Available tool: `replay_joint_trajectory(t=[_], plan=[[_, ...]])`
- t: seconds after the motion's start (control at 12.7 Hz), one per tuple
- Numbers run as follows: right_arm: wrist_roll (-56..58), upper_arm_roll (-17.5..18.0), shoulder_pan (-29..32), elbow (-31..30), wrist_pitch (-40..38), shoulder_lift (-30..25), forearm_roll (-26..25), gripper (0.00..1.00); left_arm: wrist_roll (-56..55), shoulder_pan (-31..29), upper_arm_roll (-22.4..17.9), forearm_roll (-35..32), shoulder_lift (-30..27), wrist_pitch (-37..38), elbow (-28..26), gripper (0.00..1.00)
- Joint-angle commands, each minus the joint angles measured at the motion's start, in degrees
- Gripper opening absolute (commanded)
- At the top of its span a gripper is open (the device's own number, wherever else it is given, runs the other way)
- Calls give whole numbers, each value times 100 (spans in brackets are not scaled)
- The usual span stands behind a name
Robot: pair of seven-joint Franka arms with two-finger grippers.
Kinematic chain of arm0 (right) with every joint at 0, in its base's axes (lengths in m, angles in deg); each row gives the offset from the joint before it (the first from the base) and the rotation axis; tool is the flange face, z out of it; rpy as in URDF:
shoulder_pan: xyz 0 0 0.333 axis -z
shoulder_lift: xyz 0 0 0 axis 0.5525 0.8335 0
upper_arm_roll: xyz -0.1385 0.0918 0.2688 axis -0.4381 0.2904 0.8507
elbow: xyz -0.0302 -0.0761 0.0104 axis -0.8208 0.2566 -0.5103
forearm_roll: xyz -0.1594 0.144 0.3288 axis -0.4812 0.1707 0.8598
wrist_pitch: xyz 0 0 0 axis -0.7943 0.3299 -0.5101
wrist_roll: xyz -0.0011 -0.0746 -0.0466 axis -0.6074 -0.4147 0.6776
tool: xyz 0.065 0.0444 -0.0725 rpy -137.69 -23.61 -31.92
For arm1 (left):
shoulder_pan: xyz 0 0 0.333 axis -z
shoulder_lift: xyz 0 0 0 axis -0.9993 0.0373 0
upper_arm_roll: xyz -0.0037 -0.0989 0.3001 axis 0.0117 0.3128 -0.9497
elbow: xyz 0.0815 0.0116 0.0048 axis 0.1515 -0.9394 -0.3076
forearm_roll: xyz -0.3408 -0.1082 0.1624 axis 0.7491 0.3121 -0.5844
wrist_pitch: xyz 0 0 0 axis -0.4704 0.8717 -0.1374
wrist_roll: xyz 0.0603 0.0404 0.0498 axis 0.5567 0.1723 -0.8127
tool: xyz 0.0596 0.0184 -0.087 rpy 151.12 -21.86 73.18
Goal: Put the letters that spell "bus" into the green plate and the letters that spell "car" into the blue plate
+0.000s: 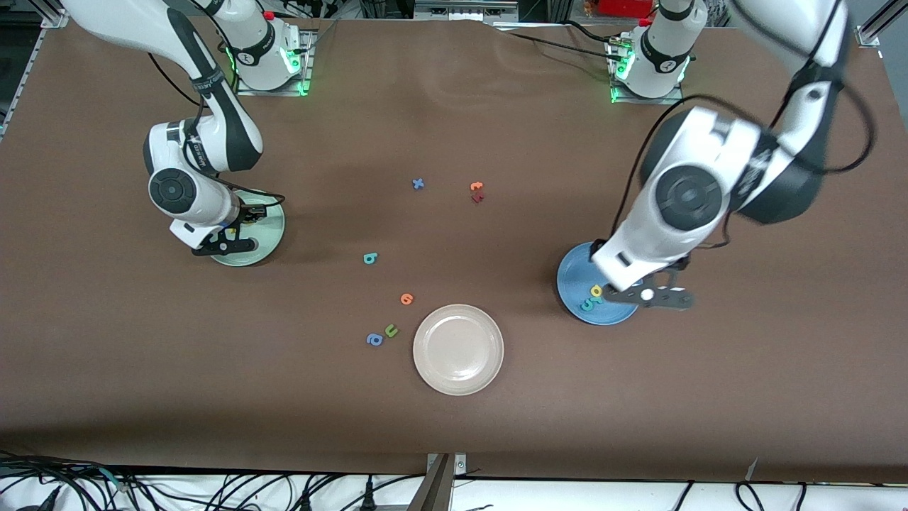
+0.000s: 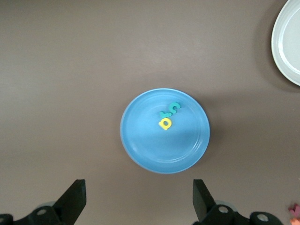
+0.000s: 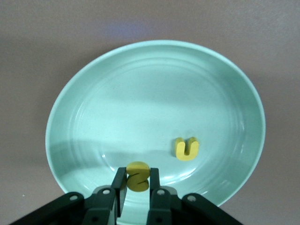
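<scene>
My right gripper is low over the green plate, opening around the yellow "s". The yellow "u" lies in that plate beside it. From the front, the right gripper covers part of the green plate. My left gripper hangs open and empty above the blue plate. In that plate lie a yellow "a" and two teal letters, close together. The teal "b" lies on the table between the two plates.
A beige plate sits nearest the front camera. Close to it lie a blue "a", a green "u" and an orange letter. Toward the robots' bases lie a blue "x" and orange and dark red letters.
</scene>
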Motion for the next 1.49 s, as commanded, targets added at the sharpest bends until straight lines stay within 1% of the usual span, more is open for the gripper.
replay_joint_trajectory(t=[0.0, 0.08, 0.16, 0.24, 0.39, 0.47, 0.55, 0.71, 0.78, 0.86, 1.02, 1.18, 1.33, 1.41], plan=[[101, -47, -28, -120, 48, -220, 115, 99, 924, -549, 11, 751, -715, 140, -238, 100], [57, -47, -28, -77, 13, -246, 124, 99, 1058, -612, -33, 885, -1048, 140, -456, 100], [-22, -21, -36, -59, -14, -316, 141, 99, 1172, -517, -312, 904, -1478, 140, -832, 100], [-249, 58, -45, 11, -31, -343, 316, 99, 1208, -368, -532, 930, -1856, 97, -1210, 100], [-880, 549, -54, 282, -40, -317, 641, 99, 1208, -437, -683, 1210, -2533, 105, -1643, 100], [-1336, 768, -89, 458, -40, -256, 651, 99, 1174, -550, -753, 1473, -2832, 96, -1854, 100], [-1837, 1023, -150, 686, -40, -142, 660, 99, 1208, -647, -754, 1519, -2948, 105, -1960, 100], [-2839, 1314, -273, 1178, -23, 173, 651, 99, 1435, -753, -754, 1519, -3090, 96, -2233, 100], [-3287, 1359, -465, 1424, -5, 402, 634, 99, 1802, -910, -754, 1537, -3047, 96, -2216, 100], [-3666, 1351, -685, 1670, 30, 639, 599, 99, 1945, -981, -763, 1502, -2959, 105, -2138, 100], [-4221, 1351, -941, 2023, 283, 1105, 546, 99, 1912, -1078, -772, 1511, -2853, 140, -2032, 100], [-4276, 1333, -1003, 2024, 749, 1361, 528, 99, 1780, -1070, -746, 1502, -2835, 140, -1953, 100], [-4285, 1324, -995, 2033, 952, 1554, 65, 99, 1736, -1061, -728, 1502, -2844, 158, -1926, 100], [-4285, 1324, -995, 2024, 979, 1590, 2, 98, 1736, -1061, -684, 1493, -2844, 271, -1917, 100]])
